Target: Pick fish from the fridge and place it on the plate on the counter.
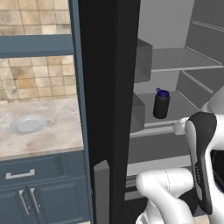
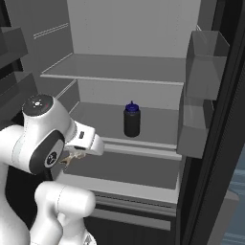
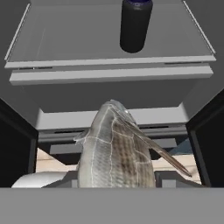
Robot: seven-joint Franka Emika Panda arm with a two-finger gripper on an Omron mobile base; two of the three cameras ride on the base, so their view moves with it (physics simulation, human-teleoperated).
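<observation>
The fish [image 3: 116,148], silvery-brown and scaly, rises between my gripper's fingers in the hand view, head end pointing at the open fridge [image 2: 134,72]. My gripper [image 2: 67,159] is shut on the fish [image 2: 63,161] and hangs in front of the lower shelves, outside the fridge body. The pale round plate [image 1: 28,124] lies on the beige counter [image 1: 57,131] to the left of the fridge's black frame [image 1: 109,87], far from the gripper.
A dark bottle [image 2: 131,120] with a blue cap stands on the middle shelf, also in the left base view [image 1: 161,105] and the hand view [image 3: 135,26]. Door bins [image 2: 203,67] hang at the right. Blue cabinets [image 1: 39,192] sit under the counter.
</observation>
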